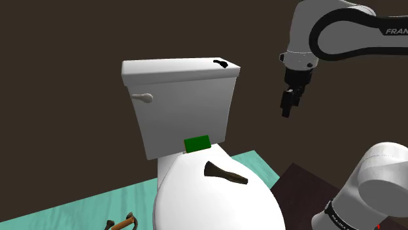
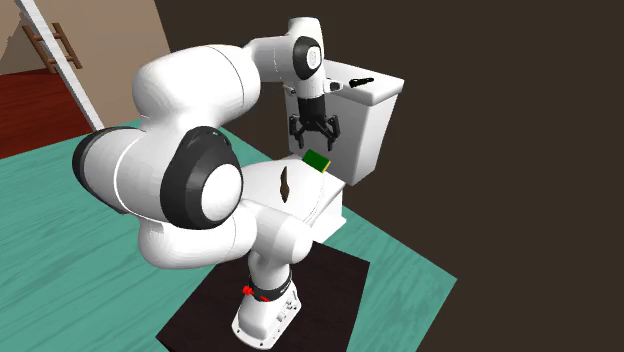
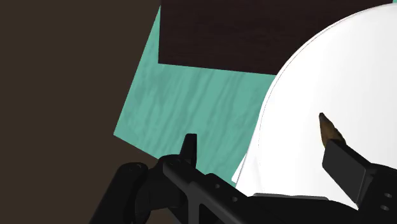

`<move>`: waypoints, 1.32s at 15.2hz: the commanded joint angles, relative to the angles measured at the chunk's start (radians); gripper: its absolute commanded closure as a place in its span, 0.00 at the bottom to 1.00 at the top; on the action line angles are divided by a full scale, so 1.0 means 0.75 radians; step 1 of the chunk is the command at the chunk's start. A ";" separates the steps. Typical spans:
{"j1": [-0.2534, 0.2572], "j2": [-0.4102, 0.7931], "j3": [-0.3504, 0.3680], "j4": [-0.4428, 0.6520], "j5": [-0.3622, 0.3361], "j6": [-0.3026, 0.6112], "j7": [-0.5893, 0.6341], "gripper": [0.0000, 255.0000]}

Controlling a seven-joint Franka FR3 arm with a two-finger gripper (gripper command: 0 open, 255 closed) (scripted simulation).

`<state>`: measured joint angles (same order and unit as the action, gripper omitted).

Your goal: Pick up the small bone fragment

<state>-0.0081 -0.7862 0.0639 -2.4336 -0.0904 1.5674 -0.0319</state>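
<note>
A dark brown, elongated bone fragment (image 1: 225, 173) lies on the white toilet lid (image 1: 196, 196), in front of a small green block (image 1: 196, 143) at the foot of the tank. My gripper (image 1: 287, 108) hangs in the air beside the tank, above and to the shoulder view's right of the fragment. In the second exterior view the gripper (image 2: 316, 142) points down over the green block (image 2: 318, 162), fingers spread, with the fragment (image 2: 286, 183) lower on the lid. Through the wrist view the gripper (image 3: 267, 159) stands open and empty; the fragment's brown tip (image 3: 329, 127) shows just past one finger.
A small black object (image 1: 222, 63) lies on the white tank top (image 1: 176, 68). The tank has a flush lever (image 1: 142, 97). On the teal floor (image 1: 78, 209) lies a brown-handled tool (image 1: 121, 224). A dark mat (image 2: 320, 300) lies under my stand. Dark walls stand behind.
</note>
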 commanded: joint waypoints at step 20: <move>0.250 0.512 0.074 -0.347 0.301 0.988 -0.089 0.00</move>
<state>0.1695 -0.4311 0.1185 -2.6965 0.1223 2.2738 -0.0882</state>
